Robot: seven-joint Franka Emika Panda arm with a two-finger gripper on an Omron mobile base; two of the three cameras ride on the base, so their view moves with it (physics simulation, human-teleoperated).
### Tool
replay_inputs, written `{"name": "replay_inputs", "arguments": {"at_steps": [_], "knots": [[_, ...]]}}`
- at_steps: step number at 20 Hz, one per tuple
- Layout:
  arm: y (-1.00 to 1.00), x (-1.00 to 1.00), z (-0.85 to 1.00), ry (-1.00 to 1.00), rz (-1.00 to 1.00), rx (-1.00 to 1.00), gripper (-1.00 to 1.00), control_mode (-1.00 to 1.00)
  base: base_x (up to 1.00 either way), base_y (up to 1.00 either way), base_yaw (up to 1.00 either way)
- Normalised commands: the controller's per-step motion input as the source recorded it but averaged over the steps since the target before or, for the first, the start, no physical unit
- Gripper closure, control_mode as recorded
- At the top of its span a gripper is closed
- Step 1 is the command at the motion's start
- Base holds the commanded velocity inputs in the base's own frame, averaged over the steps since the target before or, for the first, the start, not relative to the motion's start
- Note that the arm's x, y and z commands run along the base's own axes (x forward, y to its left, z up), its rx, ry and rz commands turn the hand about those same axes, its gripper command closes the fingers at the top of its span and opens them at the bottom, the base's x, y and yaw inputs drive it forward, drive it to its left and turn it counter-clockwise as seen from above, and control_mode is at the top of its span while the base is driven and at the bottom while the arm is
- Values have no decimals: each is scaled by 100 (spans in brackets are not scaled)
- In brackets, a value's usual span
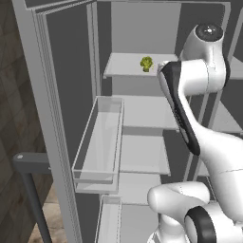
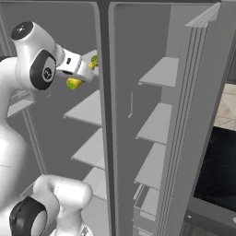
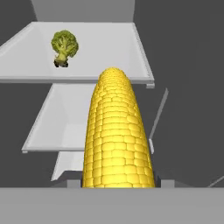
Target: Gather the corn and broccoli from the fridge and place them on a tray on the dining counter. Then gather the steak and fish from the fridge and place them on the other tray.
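I've got the corn (image 3: pixel 117 135) clamped between my fingers (image 2: pixel 82 73) at centre frame inside the fridge (image 1: pixel 71 71), broccoli (image 3: pixel 64 46) on the upper-left shelf; next I'd withdraw toward a tray.

Arm raised, elbow bent, forearm reaching forward; end effector (image 2: pixel 85 70) clamped on corn (image 3: pixel 117 135).

Brown tiled wall (image 1: pixel 9 95) left; pale tiled floor (image 2: pixel 227 107) right.
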Motion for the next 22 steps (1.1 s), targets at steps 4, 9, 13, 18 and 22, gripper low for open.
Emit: {"name": "replay_inputs", "arguments": {"at_steps": [4, 9, 13, 18, 22], "knots": [[4, -77, 2, 0, 8, 0, 100, -100, 0, 0, 0], [0, -53, 8, 0, 7, 0, 100, -100, 0, 0, 0], [0, -6, 0, 0, 2, 0, 100, -100, 0, 0, 0], [0, -14, -7, -1, 0, 0, 100, -100, 0, 0, 0], [1, -53, -21, -7, 0, 0, 100, -100, 0, 0, 0]]}}
